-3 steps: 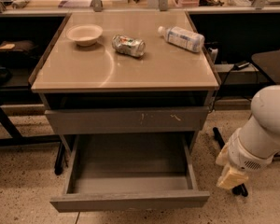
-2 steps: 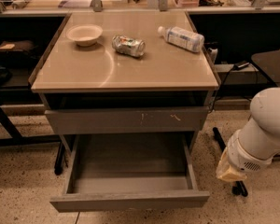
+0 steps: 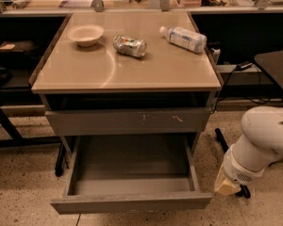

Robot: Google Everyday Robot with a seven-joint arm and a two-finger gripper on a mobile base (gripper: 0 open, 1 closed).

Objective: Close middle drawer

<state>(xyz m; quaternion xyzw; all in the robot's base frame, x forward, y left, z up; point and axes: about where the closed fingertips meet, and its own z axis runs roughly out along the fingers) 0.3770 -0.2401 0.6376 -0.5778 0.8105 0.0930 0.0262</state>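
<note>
Camera view: middle drawer (image 3: 131,179) spans left-right, open forward; gripper (image 3: 225,185) at right.

You have a speckled terrazzo floor (image 3: 23,187) under warm, dim light that leaves a pale arc of glare on the tan counter (image 3: 85,74). Behind it runs a cluttered bench (image 3: 61,4) with metal uprights, dark recesses below, and a black cable (image 3: 231,72) trailing at right beside a dark tabletop (image 3: 278,67). The claw (image 3: 226,185) hangs low at right, beside the open drawer.
</note>
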